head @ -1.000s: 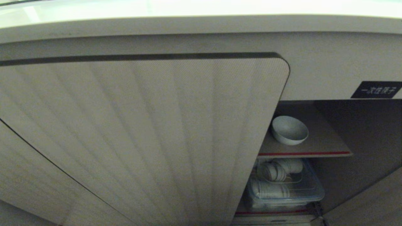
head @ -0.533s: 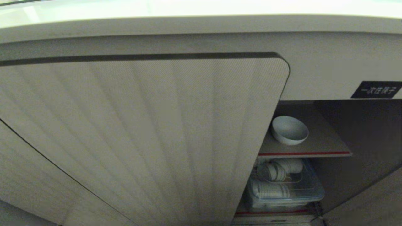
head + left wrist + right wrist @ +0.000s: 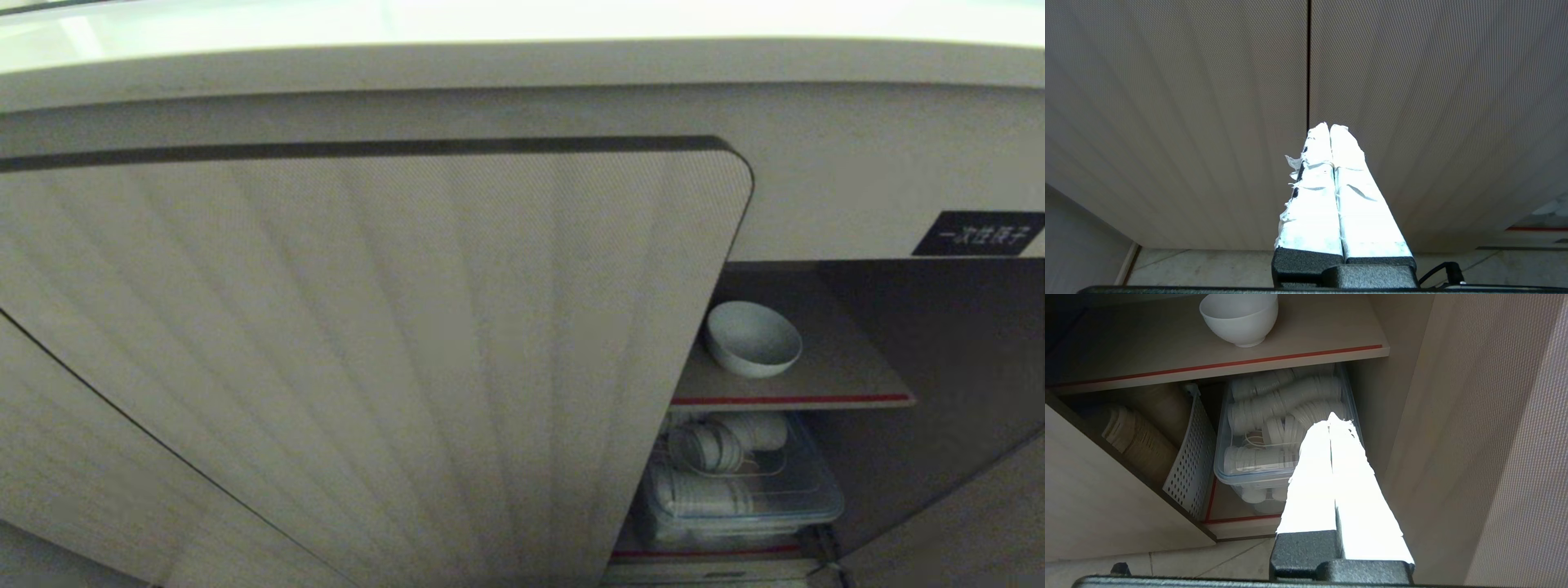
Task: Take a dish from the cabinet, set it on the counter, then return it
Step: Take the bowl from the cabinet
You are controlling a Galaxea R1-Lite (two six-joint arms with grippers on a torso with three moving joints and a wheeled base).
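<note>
The dish (image 3: 753,338), a small white bowl, stands upright on the cabinet's red-edged upper shelf (image 3: 849,384); the right wrist view shows the dish (image 3: 1239,317) near the shelf's front edge. The cabinet (image 3: 367,351) has two ribbed beige doors shut on the left and its right bay open. The counter (image 3: 522,24) runs as a bright strip along the top. My right gripper (image 3: 1331,418) is shut and empty, low in front of the open bay, well short of the dish. My left gripper (image 3: 1329,126) is shut and empty, facing the closed doors (image 3: 1208,102).
Below the shelf sits a clear plastic bin (image 3: 1241,473) full of stacked white lids, beside a perforated white basket (image 3: 1188,465) and stacked brown paper cups (image 3: 1133,435). An open door (image 3: 1494,437) stands close beside the right gripper. A black label (image 3: 978,233) sits above the bay.
</note>
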